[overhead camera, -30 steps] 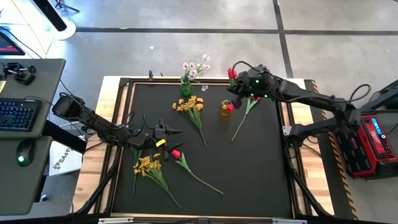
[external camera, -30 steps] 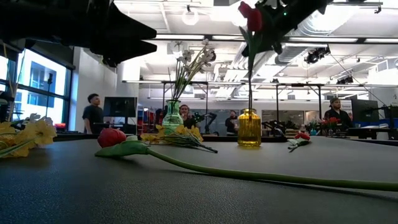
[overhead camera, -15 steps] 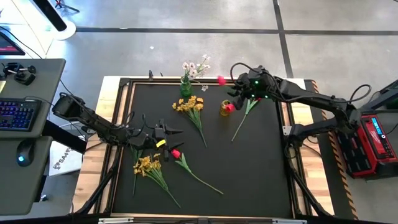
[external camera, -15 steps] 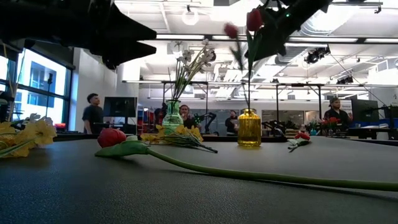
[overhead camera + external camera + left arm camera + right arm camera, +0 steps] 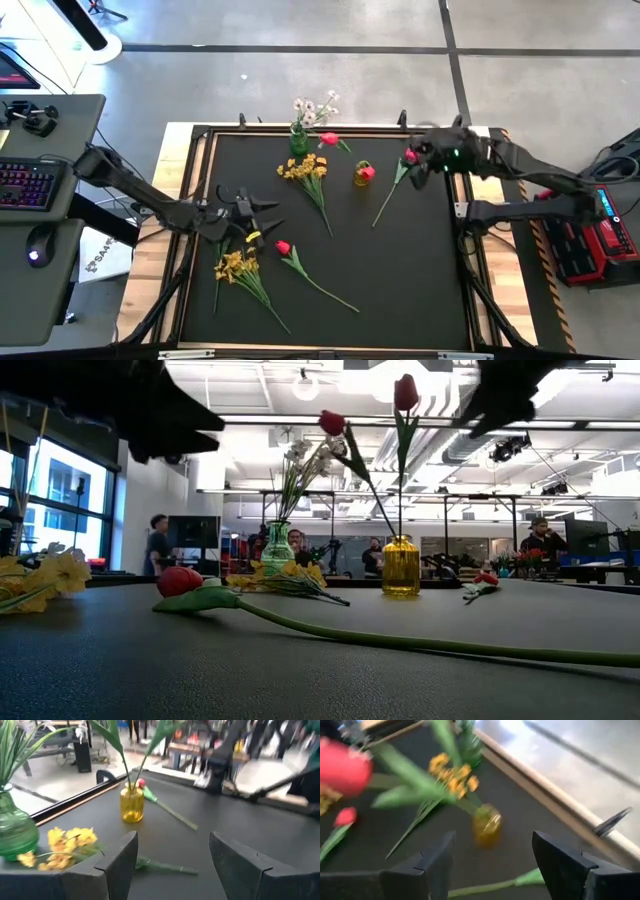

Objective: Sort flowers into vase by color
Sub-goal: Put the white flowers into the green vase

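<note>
Inside the yellow vase [image 5: 400,566], two red tulips [image 5: 405,392] stand on green stems.

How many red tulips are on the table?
4. Two stand in the yellow vase: an upright tulip and a leaning tulip. A third tulip lies beside the vase, toward the right arm; a fourth tulip lies near the left hand. None seems hidden.
</note>
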`<state>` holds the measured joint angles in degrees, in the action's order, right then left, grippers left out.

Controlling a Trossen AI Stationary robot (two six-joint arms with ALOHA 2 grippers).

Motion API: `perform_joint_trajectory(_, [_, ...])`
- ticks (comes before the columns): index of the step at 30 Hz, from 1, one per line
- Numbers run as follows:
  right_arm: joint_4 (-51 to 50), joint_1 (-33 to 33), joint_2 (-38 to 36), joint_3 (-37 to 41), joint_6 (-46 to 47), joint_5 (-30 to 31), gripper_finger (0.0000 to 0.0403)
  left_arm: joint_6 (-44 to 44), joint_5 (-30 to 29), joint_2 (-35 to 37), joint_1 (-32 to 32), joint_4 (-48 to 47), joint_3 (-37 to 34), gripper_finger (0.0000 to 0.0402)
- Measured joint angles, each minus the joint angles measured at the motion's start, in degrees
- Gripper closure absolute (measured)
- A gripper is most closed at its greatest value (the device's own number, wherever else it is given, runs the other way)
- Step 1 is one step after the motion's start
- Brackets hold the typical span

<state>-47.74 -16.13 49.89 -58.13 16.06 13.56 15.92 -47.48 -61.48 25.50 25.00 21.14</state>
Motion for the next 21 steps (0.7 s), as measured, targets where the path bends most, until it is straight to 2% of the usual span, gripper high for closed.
perform_joint_trajectory(6, [2.0,14.6,-4.3,12.4,12.8,1.0,0.0155,4.3,-0.1,0.3,2.3,-32.4,13.8,0.0175])
perform_joint_trajectory(12, [11.0,30.2,-2.4,22.2,20.0,6.3,0.0155,21.4,2.8,-4.3,2.7,-64.8,28.4,0.0186])
perform_joint_trajectory(17, [23.4,38.9,1.4,26.2,18.7,8.2,0.0155,37.2,14.7,-8.4,2.7,-84.2,35.8,0.0191])
perform_joint_trajectory(21, [34.4,43.4,5.9,29.3,15.5,11.6,0.0155,53.9,26.8,-11.1,4.1,-91.0,35.6,0.0191])
